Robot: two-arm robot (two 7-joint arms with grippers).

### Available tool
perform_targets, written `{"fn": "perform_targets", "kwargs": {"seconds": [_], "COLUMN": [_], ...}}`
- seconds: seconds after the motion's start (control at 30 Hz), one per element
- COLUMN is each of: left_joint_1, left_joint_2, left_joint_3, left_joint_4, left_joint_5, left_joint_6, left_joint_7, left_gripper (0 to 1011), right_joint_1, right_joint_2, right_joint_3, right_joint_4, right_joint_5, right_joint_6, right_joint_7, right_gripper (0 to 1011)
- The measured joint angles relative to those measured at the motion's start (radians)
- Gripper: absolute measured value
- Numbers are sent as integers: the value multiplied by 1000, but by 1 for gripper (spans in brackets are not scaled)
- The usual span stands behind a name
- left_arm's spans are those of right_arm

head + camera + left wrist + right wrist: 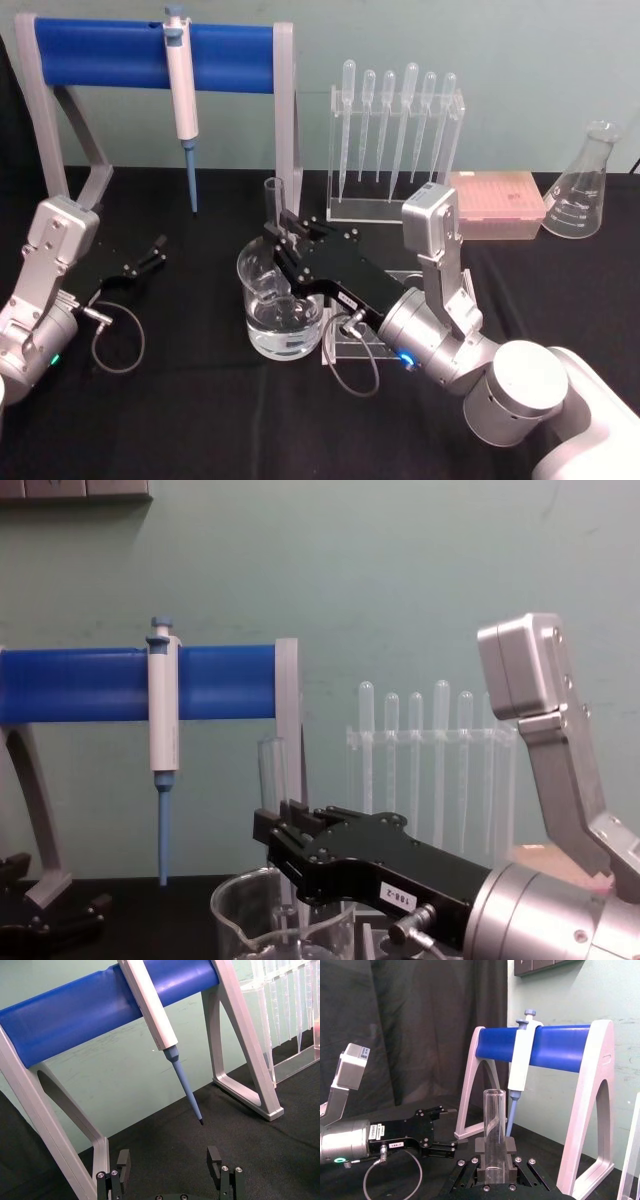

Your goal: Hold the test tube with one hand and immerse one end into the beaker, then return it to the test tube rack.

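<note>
Between the right end effector's [284, 230] closed fingers the test tube [272, 200] stands upright, its lower end down inside the beaker [247, 285] just below. Lowered off-centre, glass could strike the rim; smooth glass may slip. Well apart, the left end effector [143, 262] idles, spread open.

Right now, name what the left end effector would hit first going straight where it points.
Probably the pipettor's blue tip, hanging ahead of the open left end effector; depth is unclear.
</note>
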Motion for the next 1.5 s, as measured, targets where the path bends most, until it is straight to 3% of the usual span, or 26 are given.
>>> {"fn": "perform_targets", "kwargs": {"seconds": [1.5], "left_joint_1": [0], "left_joint_2": [0], "left_joint_3": [0], "left_joint_4": [0], "left_joint_5": [0], "left_joint_6": [0], "left_joint_7": [0], "left_gripper": [1000], "right_joint_1": [-1], "right_joint_2": [-1], "right_joint_3": [1], "right_joint_4": [0], "right_joint_5": [2], "right_joint_6": [-1], "right_joint_7": [-1], "right_gripper": [225]}}
